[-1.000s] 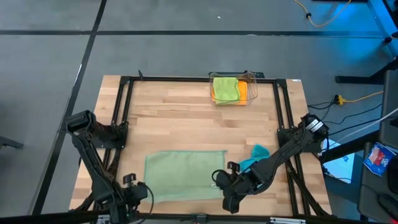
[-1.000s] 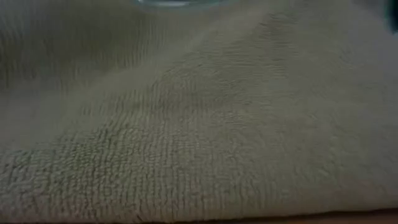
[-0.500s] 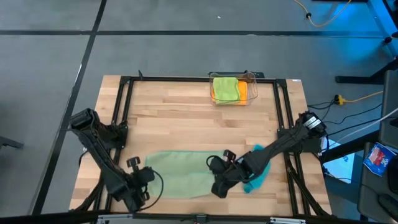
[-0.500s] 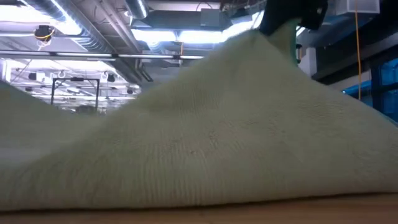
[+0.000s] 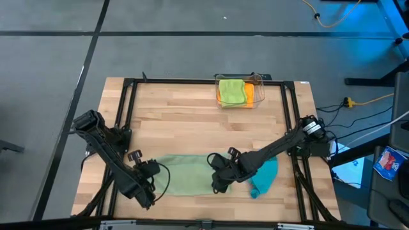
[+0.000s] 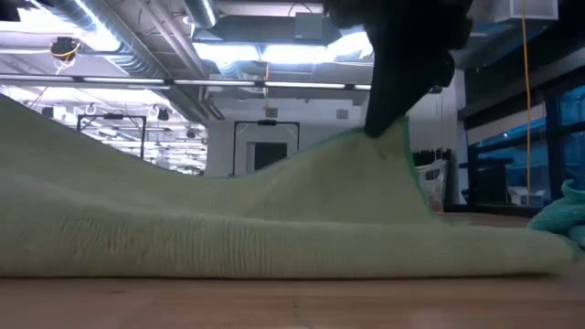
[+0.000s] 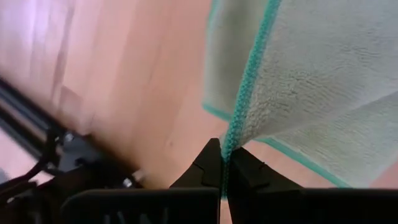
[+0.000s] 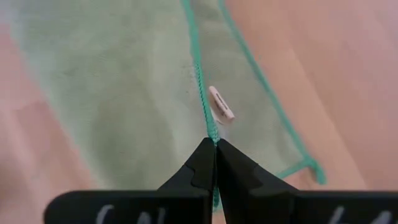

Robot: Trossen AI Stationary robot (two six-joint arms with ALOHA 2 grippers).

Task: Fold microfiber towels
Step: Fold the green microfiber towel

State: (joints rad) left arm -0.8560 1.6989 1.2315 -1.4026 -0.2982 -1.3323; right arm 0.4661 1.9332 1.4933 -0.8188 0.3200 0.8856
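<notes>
The pale sage towel (image 5: 185, 176) is lying near the table's (image 5: 185, 121) front edge, its 2 front corners being pinched up by the clenched left gripper (image 5: 155, 171) and right gripper (image 5: 216, 172), with the teal towel (image 5: 263, 176) sitting just beside the right arm.

Four microfiber towels are counted: one sage (image 5: 185, 176), one teal (image 5: 264, 177), one lime (image 5: 231, 91), one orange (image 5: 250, 94); one clear bin (image 5: 258, 79); two grippers.

free: bare table (image 5: 185, 124) mid | blocked: far-edge bin (image 5: 240, 91), near-right teal towel (image 5: 264, 176)
</notes>
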